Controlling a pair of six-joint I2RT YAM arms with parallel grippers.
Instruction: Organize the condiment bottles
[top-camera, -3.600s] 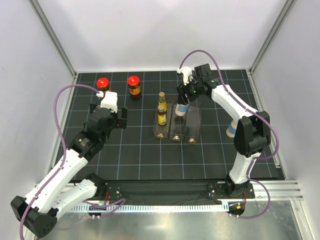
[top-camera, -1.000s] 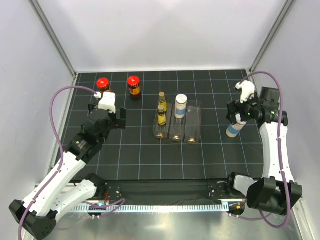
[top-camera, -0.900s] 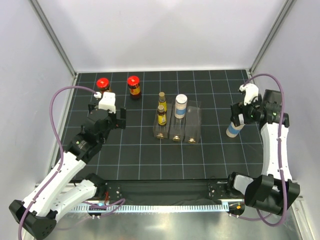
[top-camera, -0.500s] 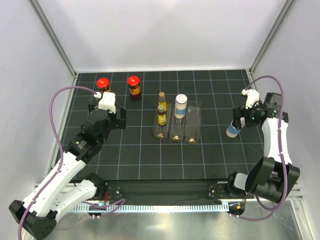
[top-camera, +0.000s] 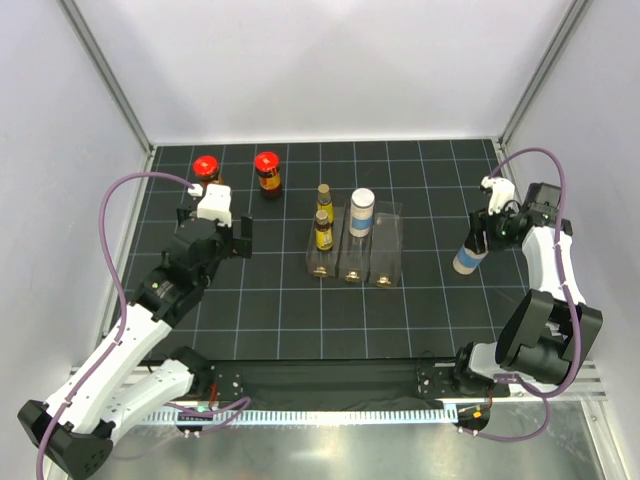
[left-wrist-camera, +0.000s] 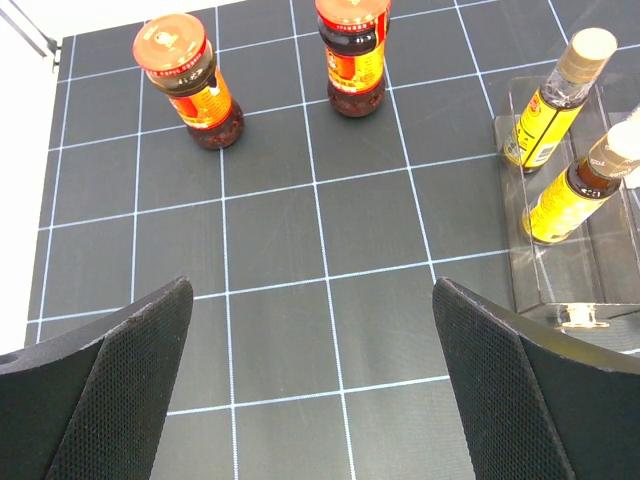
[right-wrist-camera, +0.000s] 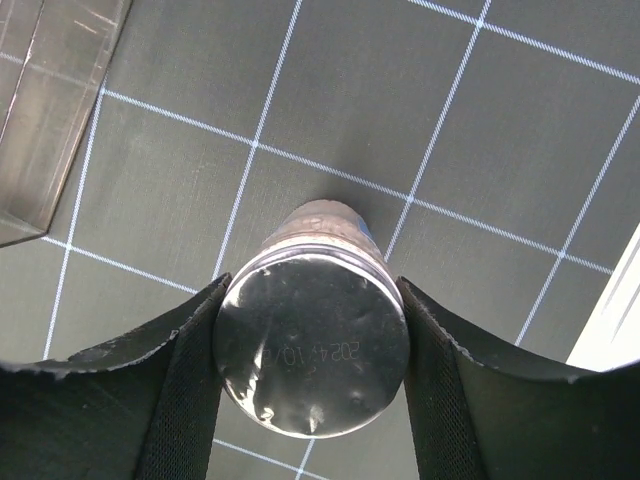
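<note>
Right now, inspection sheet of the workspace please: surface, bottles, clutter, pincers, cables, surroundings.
Surface: black gridded mat.
Job's things: two red-capped jars loose at far left; two yellow-labelled bottles in the left slot of the clear rack; first white bottle in middle slot; second white bottle standing on mat, right.
Clutter: nothing seen.
Grippers: left pincer open, empty; right pincer shut on second white bottle.
Cables: purple cable arcs above each arm.
Surroundings: white enclosure walls.
</note>
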